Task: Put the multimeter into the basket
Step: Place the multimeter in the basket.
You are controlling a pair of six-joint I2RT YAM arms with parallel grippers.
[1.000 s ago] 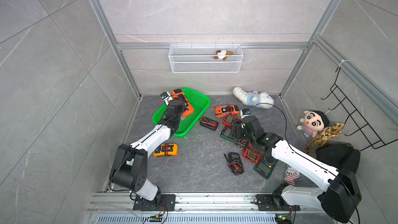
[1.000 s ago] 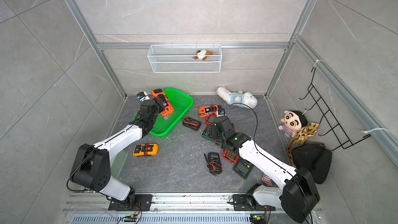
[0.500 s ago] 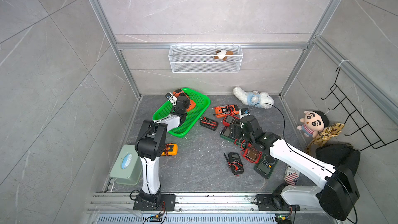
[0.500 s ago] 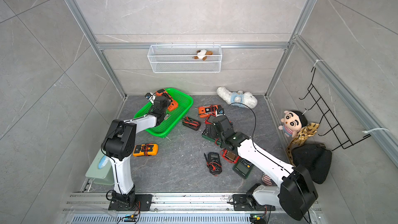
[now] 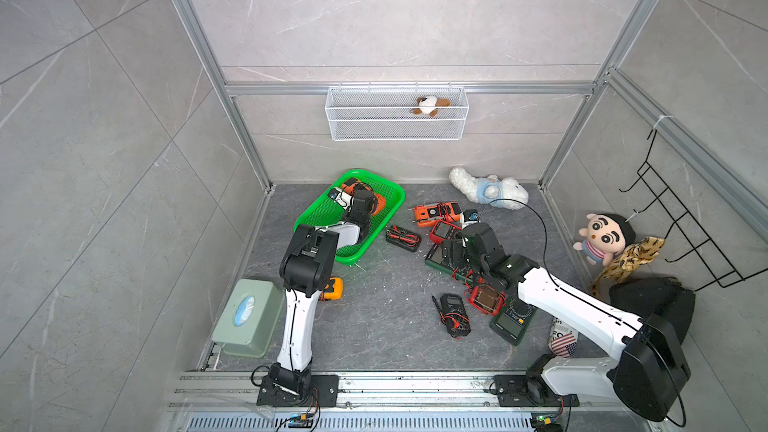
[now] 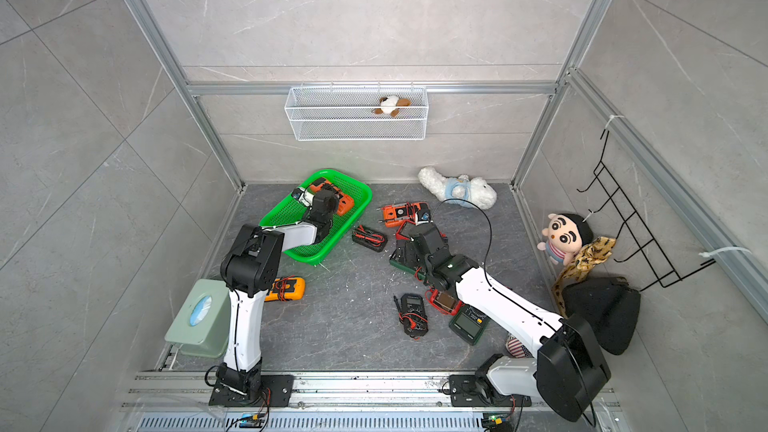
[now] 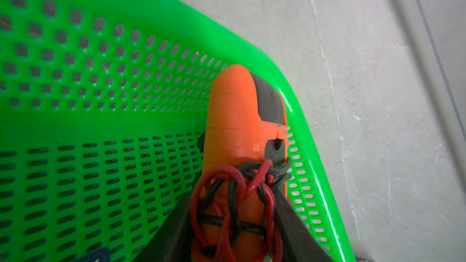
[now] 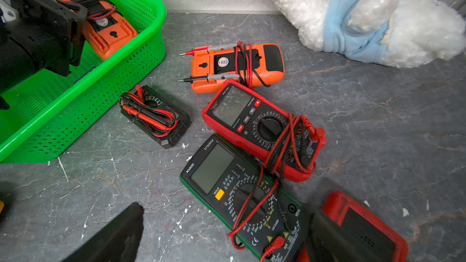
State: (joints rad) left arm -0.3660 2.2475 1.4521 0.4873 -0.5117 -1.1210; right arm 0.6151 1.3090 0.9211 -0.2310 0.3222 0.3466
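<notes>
Grey stone-patterned floor of a walled cell, shown from above and from both wrists. Your left gripper is clenched on the orange multimeter, with one dark finger on each long side and red and black leads wound round the body between them. In both top views the multimeter lies within the outline of the green basket, at the end nearest the back wall. The left wrist view puts its rounded end close against the basket's corner rim. In the right wrist view it sits tilted, back face up. You cannot tell whether it touches the perforated bottom.

Your right gripper is released, jaws spread wide. It hovers over a black-and-green meter, well apart from the basket. A red meter overlaps that meter's upper edge, and a second orange meter lies just beyond the red one. A small black meter wrapped in leads sits between this group and the basket's wall.

Farther out you see:
- a white plush toy at the back wall
- a yellow meter beside the left arm
- a pale green tissue box
- a white wire basket hung on the wall
</notes>
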